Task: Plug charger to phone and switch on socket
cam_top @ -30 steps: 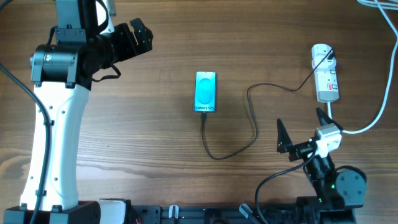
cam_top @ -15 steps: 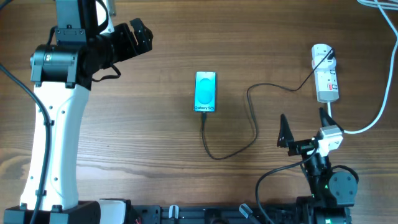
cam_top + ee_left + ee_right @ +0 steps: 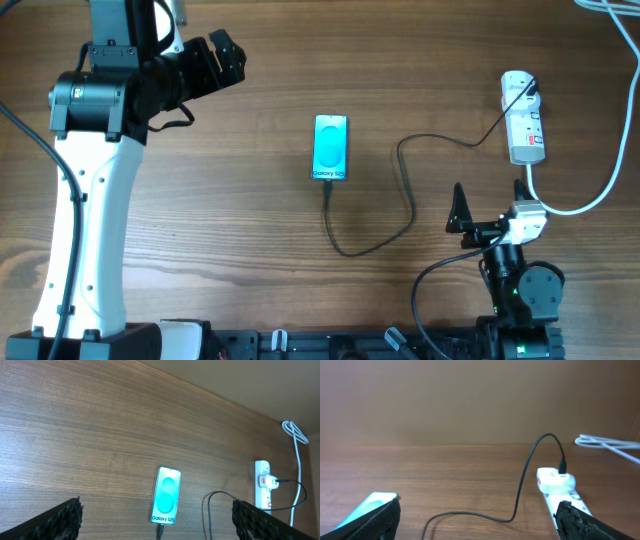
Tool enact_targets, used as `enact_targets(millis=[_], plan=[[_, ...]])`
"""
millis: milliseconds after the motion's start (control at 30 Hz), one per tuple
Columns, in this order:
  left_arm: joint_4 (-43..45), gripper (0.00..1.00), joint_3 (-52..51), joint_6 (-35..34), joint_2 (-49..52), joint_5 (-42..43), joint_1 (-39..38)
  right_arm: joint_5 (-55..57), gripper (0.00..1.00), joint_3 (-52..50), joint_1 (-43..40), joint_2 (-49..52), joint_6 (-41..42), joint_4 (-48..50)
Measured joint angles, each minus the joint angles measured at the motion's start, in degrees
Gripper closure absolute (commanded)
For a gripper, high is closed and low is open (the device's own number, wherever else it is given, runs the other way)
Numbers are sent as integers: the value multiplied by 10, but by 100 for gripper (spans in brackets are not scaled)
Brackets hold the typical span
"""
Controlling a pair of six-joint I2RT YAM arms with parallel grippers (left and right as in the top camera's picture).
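Note:
The phone (image 3: 331, 148) lies mid-table, cyan screen up, white strip toward the front. It also shows in the left wrist view (image 3: 166, 502) and at the lower left of the right wrist view (image 3: 367, 505). The charger's thin black cable (image 3: 405, 185) runs from the phone's front end, loops right and ends at a plug in the white socket strip (image 3: 524, 117). My right gripper (image 3: 488, 208) is open and empty, low at the front right, in front of the socket. My left gripper (image 3: 222, 52) is open and empty, high at the far left.
A thick white cord (image 3: 600, 195) runs from the socket's front end out to the right table edge. The socket (image 3: 565, 491) and the cable (image 3: 520, 495) show in the right wrist view. A black rail (image 3: 300, 345) lines the front edge.
My right arm has come down a little and turned more level, jaws still open. The left arm, phone and cable have not moved.

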Motion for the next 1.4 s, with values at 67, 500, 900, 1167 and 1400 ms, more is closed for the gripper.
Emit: enact_targets(millis=[67,500,900,1167,1400], plan=[[0,0,0,0,0,0,0,0,0,0,0,0,-20,0],[0,0,0,0,0,0,0,0,0,0,0,0,-49,0],[0,0,0,0,0,0,0,0,0,0,0,0,-49,0],[0,0,0,0,0,0,0,0,0,0,0,0,-49,0],[0,0,0,0,0,0,0,0,0,0,0,0,-49,0]])
